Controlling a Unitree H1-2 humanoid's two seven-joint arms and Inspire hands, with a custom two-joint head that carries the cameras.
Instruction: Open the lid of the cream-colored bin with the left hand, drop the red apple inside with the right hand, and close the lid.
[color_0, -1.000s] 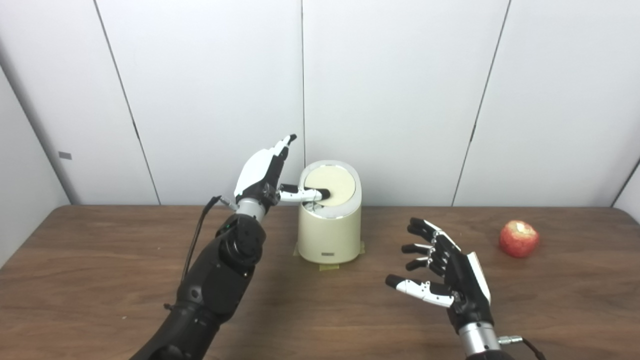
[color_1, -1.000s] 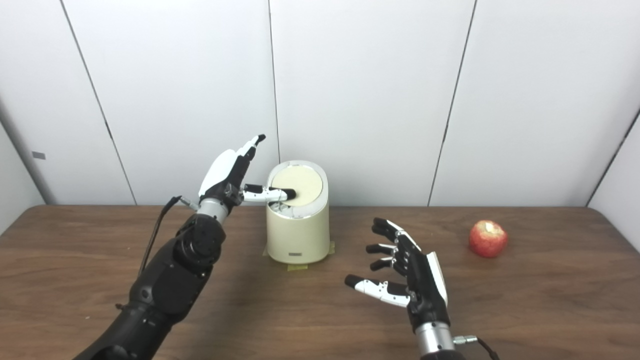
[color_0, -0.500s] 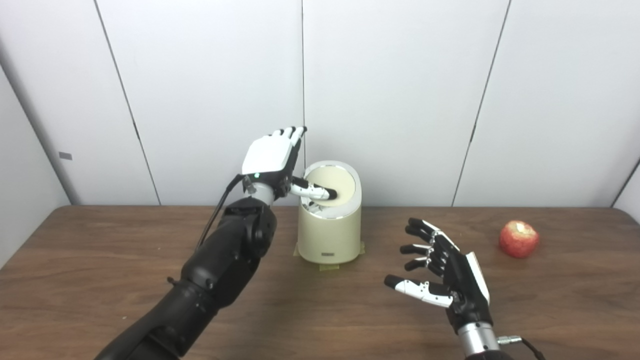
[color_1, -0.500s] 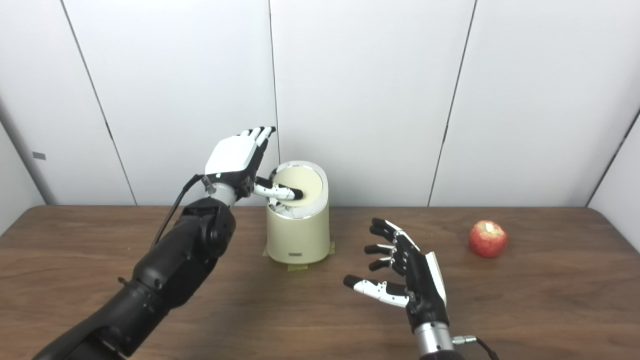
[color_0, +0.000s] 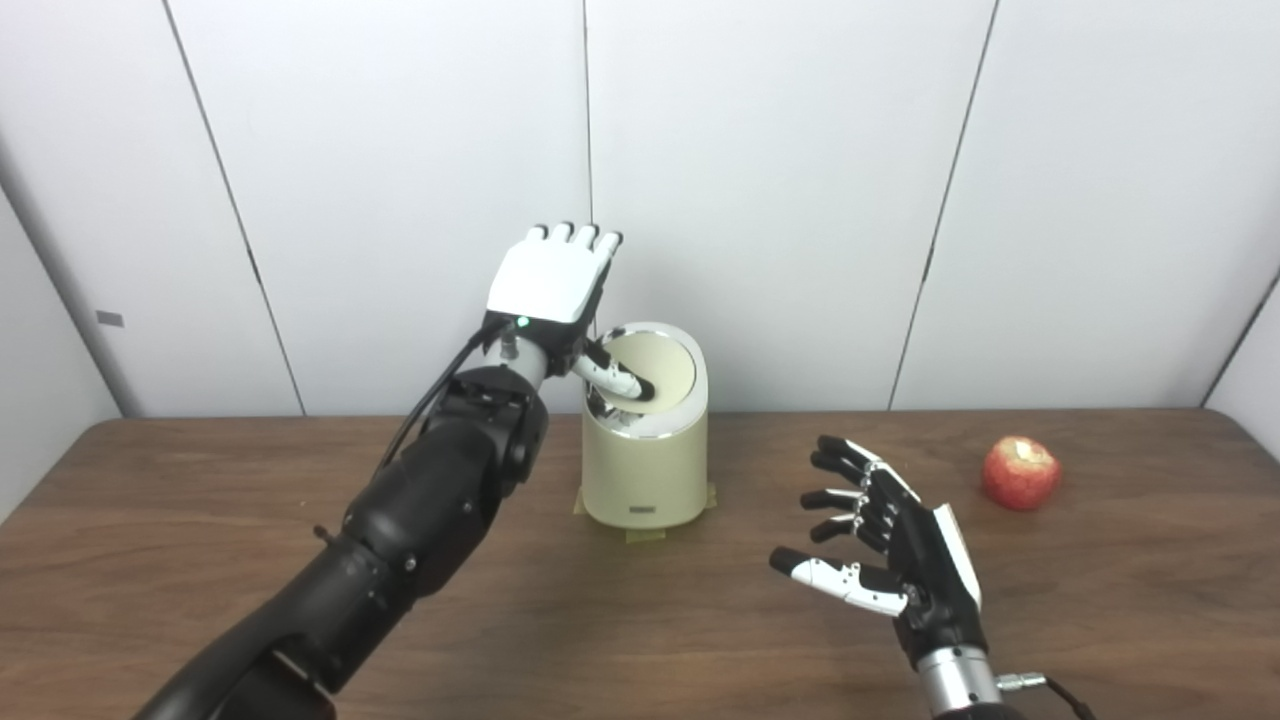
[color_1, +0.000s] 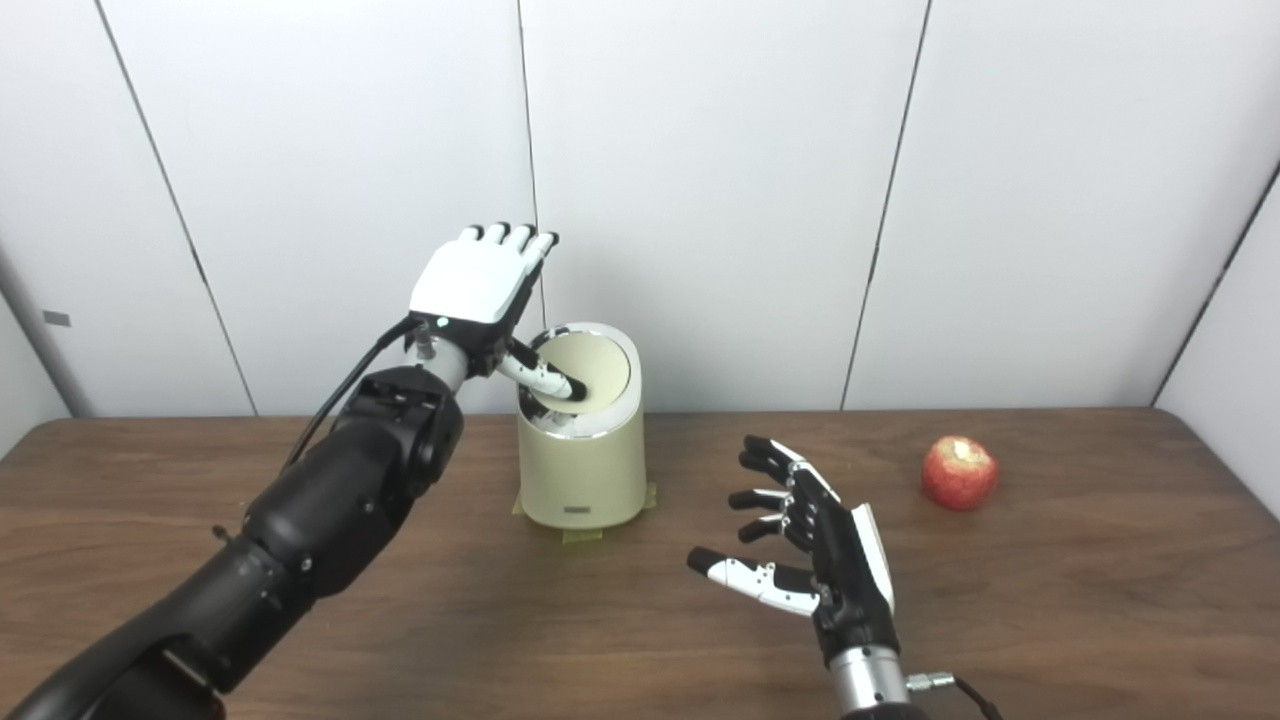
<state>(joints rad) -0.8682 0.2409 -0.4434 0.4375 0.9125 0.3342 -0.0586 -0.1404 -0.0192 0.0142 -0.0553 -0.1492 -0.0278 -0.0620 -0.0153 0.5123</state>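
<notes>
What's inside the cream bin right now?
Not visible. The lid is only tilted under the left hand's thumb, covering the cream bin's interior. The apple sits on the table.

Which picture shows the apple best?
The right eye view: the apple sits farther from the picture's edge, with its pale bitten top clear. The left eye view shows the same apple just as whole, only nearer the right edge.
</notes>
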